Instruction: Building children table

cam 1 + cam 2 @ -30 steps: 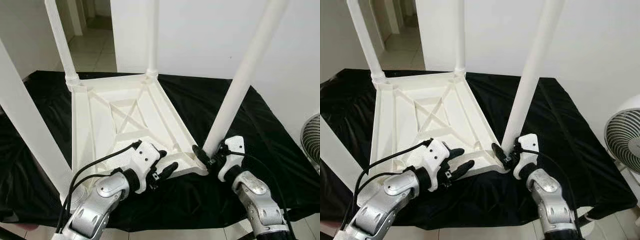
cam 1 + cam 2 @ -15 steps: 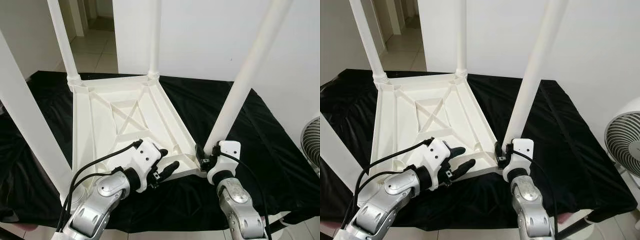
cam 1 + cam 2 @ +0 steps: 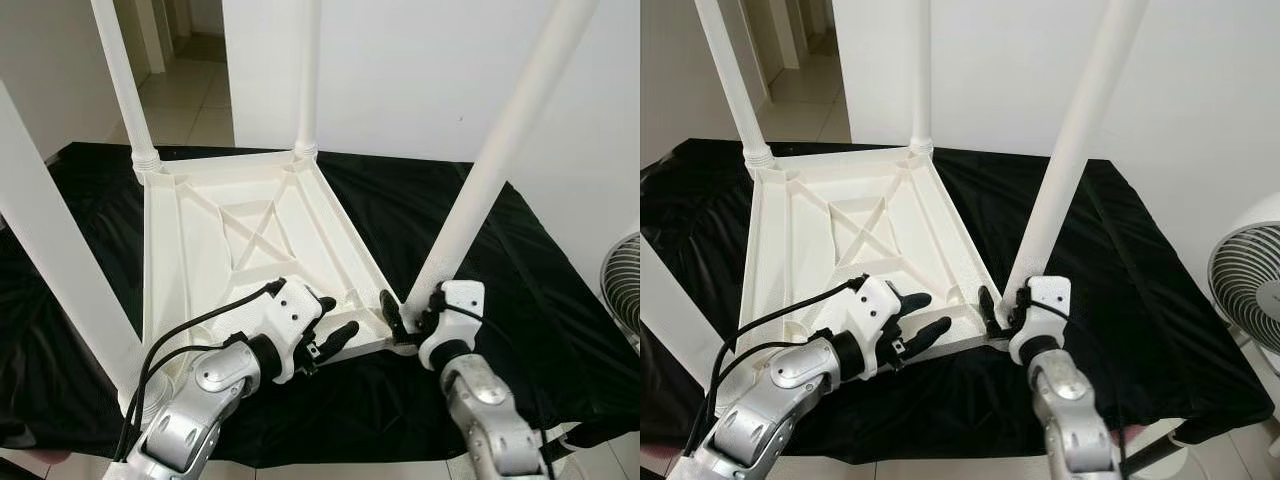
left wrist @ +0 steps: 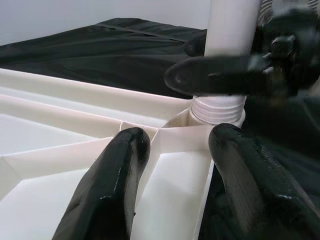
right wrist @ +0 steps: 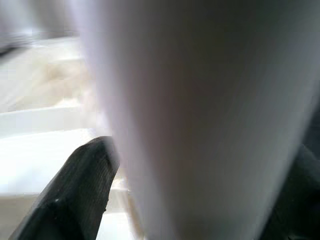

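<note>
Upturned white table (image 3: pixel 215 235) on black cloth (image 3: pixel 520 270), white wall (image 3: pixel 400 70) behind

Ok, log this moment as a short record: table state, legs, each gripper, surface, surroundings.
table: white plastic tabletop lying upside down, ribbed underside up
legs: four white legs standing up from its corners, near-right leg seated in a threaded corner socket
right gripper: right gripper with fingers around the base of the near-right leg
left gripper: left gripper open, fingers over the tabletop's near edge, holding nothing
surface: black cloth under the tabletop
surroundings: fan at the robot's right, white wall behind
</note>
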